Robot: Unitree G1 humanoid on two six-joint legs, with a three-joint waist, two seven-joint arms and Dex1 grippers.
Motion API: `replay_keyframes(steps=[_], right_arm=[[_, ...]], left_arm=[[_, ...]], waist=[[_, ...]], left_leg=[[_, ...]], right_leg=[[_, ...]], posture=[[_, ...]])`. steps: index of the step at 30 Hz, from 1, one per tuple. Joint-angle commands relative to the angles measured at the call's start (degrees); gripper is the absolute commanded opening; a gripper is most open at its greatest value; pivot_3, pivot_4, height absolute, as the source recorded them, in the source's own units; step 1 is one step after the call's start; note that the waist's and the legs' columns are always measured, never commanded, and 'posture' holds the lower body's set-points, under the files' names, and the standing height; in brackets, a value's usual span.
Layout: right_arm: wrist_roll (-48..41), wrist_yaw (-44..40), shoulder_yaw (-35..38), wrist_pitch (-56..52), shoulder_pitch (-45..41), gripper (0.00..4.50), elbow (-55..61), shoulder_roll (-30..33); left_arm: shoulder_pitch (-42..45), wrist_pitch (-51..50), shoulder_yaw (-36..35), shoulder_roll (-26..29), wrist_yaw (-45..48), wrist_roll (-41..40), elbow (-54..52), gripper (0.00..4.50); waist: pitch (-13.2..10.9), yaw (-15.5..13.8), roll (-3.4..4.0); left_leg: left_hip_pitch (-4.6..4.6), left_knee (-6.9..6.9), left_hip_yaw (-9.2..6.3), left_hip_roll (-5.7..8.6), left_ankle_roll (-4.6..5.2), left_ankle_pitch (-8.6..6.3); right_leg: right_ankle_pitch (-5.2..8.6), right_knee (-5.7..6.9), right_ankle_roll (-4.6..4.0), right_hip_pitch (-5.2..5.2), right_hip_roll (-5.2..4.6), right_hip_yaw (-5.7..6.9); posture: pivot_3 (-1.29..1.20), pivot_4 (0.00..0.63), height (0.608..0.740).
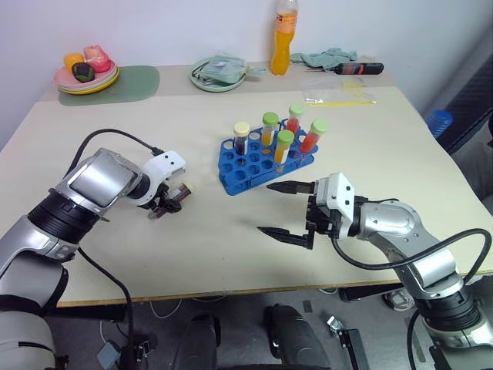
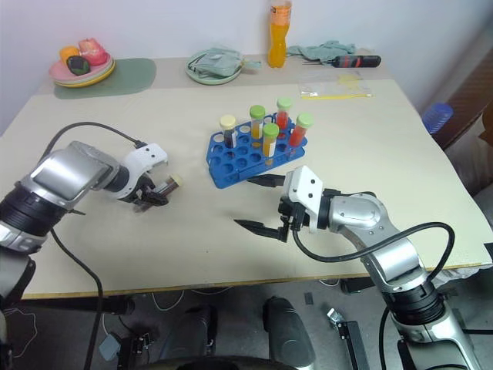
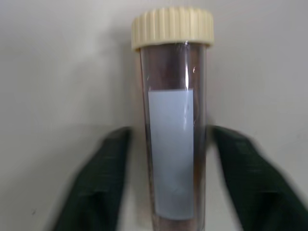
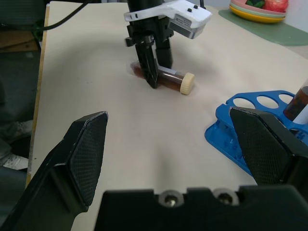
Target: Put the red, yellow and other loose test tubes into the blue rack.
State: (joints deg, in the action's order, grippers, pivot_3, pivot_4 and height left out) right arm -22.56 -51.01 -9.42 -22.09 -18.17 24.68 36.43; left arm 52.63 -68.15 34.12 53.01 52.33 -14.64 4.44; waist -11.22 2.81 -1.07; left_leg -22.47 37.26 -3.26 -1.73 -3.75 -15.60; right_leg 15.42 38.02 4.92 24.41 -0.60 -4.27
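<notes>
Left claw points steeply down at a loose test tube lying flat on the tabletop, one black finger on each side of the barrel. Whether the fingers have actually clamped on it I cannot tell; in the left wrist view a thin gap seems to remain on each side. The tube's long axis lies flat and crosswise to the fingers, its cream cap towards the blue rack, which stands to the claw's right, a clear stretch of tabletop between them. The rack holds five capped tubes upright, and some of its nearer holes are free. To go in, the tube must, I judge, be lifted, tipped upright with the cap on top, then carried over. Right claw hangs released, fingers wide, just in front of the rack, nearer to it than the left; it could crowd the approach. Plates, a bottle and a screwdriver sit along the far edge, well apart.
</notes>
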Motion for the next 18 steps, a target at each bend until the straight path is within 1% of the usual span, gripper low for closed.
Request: replay_keyframes(steps=[1,3,5,7,8,10,11,12,13,15,16,17,18], right_arm=[[0.31,0.25,-0.12,0.96,-0.40,4.50,2.42,-0.81],[0.52,0.30,-0.32,1.01,-0.46,4.50,2.45,-1.15],[0.64,0.36,-0.32,0.85,-0.32,4.50,2.52,-1.32],[0.77,0.92,0.18,0.44,0.46,4.50,2.43,-1.43],[0.49,1.60,0.72,-0.03,1.00,4.50,2.22,-1.74],[0.15,4.46,2.46,-1.15,2.41,4.50,0.70,-3.06],[0.84,5.77,2.97,-0.88,2.96,4.50,-0.40,-3.66],[1.44,6.51,3.26,-0.58,3.29,4.50,-1.07,-4.01],[2.05,7.25,3.43,-0.30,3.51,4.50,-1.77,-4.38],[2.95,9.50,3.77,-0.25,3.70,4.50,-3.63,-5.73],[3.15,10.80,3.94,-0.10,3.76,4.50,-4.98,-6.89],[3.28,11.57,4.06,0.03,3.78,4.50,-5.87,-7.71],[3.54,12.52,4.30,0.33,3.72,4.50,-7.17,-8.79]], left_arm=[[0.17,-0.04,-0.37,2.09,1.91,1.95,-1.10,0.79],[-0.80,0.36,-1.65,3.31,2.31,2.24,-2.20,0.76],[-2.25,1.08,-4.54,4.26,1.07,2.65,-3.10,0.76],[-5.97,6.45,-12.26,4.29,-2.40,2.28,-5.48,0.76],[-8.54,10.60,-17.91,3.18,-4.53,1.30,-7.56,0.76],[-15.40,21.44,-29.81,-1.33,-7.71,-1.80,-15.74,0.76],[-18.38,25.53,-33.89,-3.92,-9.17,-2.97,-19.93,0.76],[-20.34,27.91,-36.07,-5.65,-9.96,-3.48,-22.58,0.76],[-21.69,28.89,-37.08,-7.52,-11.10,-3.63,-24.88,0.76],[-22.70,27.45,-37.15,-14.80,-16.67,-4.86,-29.21,0.76],[-22.62,29.66,-33.51,-20.78,-21.58,-2.35,-30.07,0.76],[-22.51,31.35,-30.83,-24.95,-24.86,-0.16,-30.44,0.76],[-22.12,35.97,-26.56,-29.54,-29.20,4.61,-28.58,0.76]], waist=[[0.00,-0.14,0.00],[0.00,-0.21,0.00],[0.00,-0.19,0.00],[0.00,-0.26,0.00],[-0.01,-0.31,-0.02],[-0.02,-0.51,-0.04],[-0.02,-0.72,-0.04],[-0.01,-0.98,-0.05],[0.00,-1.27,-0.07],[0.01,-1.88,-0.05],[0.02,-2.17,-0.05],[0.04,-2.41,-0.04],[0.05,-2.52,-0.06]], left_leg=[[0.00,0.01,0.00,0.00,0.00,0.00],[-0.01,0.01,0.00,0.00,0.00,0.00],[-0.01,0.02,0.00,0.00,0.00,0.00],[-0.01,0.01,-0.01,-0.01,0.00,0.00],[-0.02,0.03,-0.01,-0.02,0.00,0.00],[-0.06,0.04,-0.03,-0.04,0.00,0.00],[-0.09,0.08,-0.03,-0.05,0.00,0.00],[-0.12,0.10,-0.01,-0.05,-0.01,0.00],[-0.14,0.14,0.00,-0.04,-0.01,0.00],[-0.12,0.19,0.07,0.01,-0.02,0.00],[-0.08,0.22,0.07,0.02,-0.02,0.00],[-0.04,0.26,0.03,0.03,-0.01,0.00],[0.00,0.37,-0.01,0.04,-0.01,0.00]], right_leg=[[0.00,0.00,0.00,0.00,0.00,0.00],[0.00,0.00,0.00,0.00,0.00,0.00],[0.00,0.00,0.00,0.00,0.00,0.00],[0.00,0.00,0.00,0.00,-0.01,0.00],[0.00,0.01,0.00,0.00,-0.01,0.01],[0.00,-0.03,0.00,0.01,-0.02,0.03],[0.00,-0.01,0.00,0.01,-0.06,0.05],[0.00,-0.03,0.00,0.01,-0.10,0.05],[0.00,-0.03,0.01,0.01,-0.16,0.06],[-0.02,-0.04,0.02,-0.01,-0.17,0.01],[-0.02,-0.01,0.03,-0.06,-0.17,0.01],[-0.02,0.00,0.03,-0.15,-0.16,0.03],[-0.02,-0.01,0.04,-0.28,-0.15,0.05]], posture=[[0.00,0.150,0.740],[0.00,0.150,0.740],[0.00,0.150,0.740],[0.00,0.150,0.740],[0.00,0.150,0.740],[0.00,0.150,0.740],[0.00,0.150,0.740],[0.00,0.150,0.740],[0.00,0.150,0.740],[0.00,0.150,0.740],[0.00,0.150,0.740],[0.00,0.150,0.740],[0.00,0.150,0.740]])
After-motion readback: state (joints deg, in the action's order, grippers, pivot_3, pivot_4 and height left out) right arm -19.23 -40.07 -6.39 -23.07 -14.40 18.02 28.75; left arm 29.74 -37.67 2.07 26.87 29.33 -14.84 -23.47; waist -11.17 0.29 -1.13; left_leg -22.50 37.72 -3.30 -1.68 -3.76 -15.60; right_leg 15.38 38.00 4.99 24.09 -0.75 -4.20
